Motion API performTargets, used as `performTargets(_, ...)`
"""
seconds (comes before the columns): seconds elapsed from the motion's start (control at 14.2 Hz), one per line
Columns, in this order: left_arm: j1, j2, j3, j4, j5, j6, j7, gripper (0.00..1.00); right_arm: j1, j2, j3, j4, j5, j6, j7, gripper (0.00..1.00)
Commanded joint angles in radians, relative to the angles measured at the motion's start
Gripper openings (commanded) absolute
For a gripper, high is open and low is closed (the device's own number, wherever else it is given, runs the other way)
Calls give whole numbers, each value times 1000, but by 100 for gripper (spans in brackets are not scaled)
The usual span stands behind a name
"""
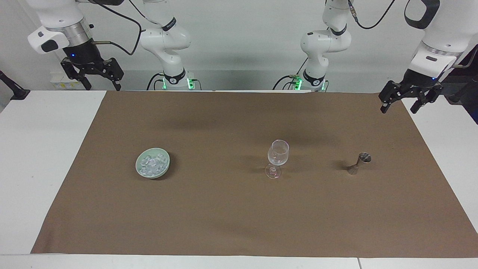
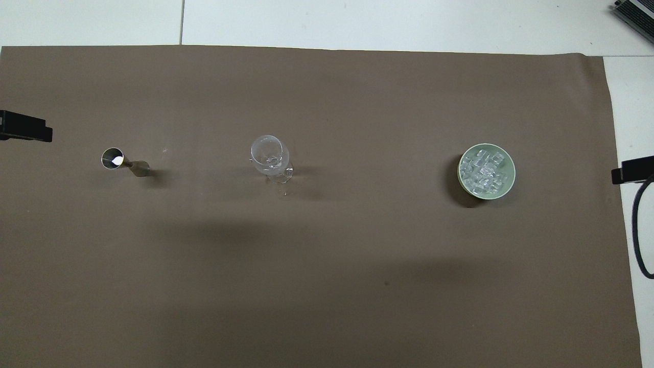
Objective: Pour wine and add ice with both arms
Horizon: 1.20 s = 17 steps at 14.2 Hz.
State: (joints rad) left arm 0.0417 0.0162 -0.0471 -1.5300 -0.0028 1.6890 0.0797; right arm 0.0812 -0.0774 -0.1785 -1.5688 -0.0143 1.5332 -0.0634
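Observation:
A clear stemmed wine glass (image 1: 278, 157) (image 2: 271, 156) stands upright mid-mat and looks empty. Toward the right arm's end, a pale green bowl (image 1: 137, 164) (image 2: 460, 174) holds a heap of ice (image 1: 153, 164) (image 2: 485, 171). A small metal jigger (image 1: 359, 163) (image 2: 122, 162) stands toward the left arm's end. I see no wine, and the jigger's content cannot be told. My right gripper (image 1: 101, 86) hangs open and empty, high over the mat's corner. Over the mat's edge at the other end, my left gripper (image 1: 399, 109) is open too and holds nothing. Both arms wait, apart from everything.
A brown mat (image 1: 239, 216) covers most of the white table (image 1: 44, 168). Glass, bowl and jigger stand in one row across it, well apart. The arm bases (image 1: 171, 78) stand at the robots' edge. A black finger shows at the left side of the overhead view, and a black part with a cable at the right.

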Motion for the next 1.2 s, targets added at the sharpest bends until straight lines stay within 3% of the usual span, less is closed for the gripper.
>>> performTargets(0.0,0,-13,-5,-6,-11,-26,-12,100,-6,-13,4,-8,19,-5,19,100)
performTargets(0.63,7,-25,-5,1,-13,-75,8,100,-6,-13,5,-8,19,-5,19,100)
performTargets(0.92,41,2,-3,-7,-26,-60,148,100,-6,-13,5,-8,19,-5,19,100)
performTargets(1.13,115,37,-3,-9,-150,-54,378,100,-6,-13,4,-8,19,-5,19,100)
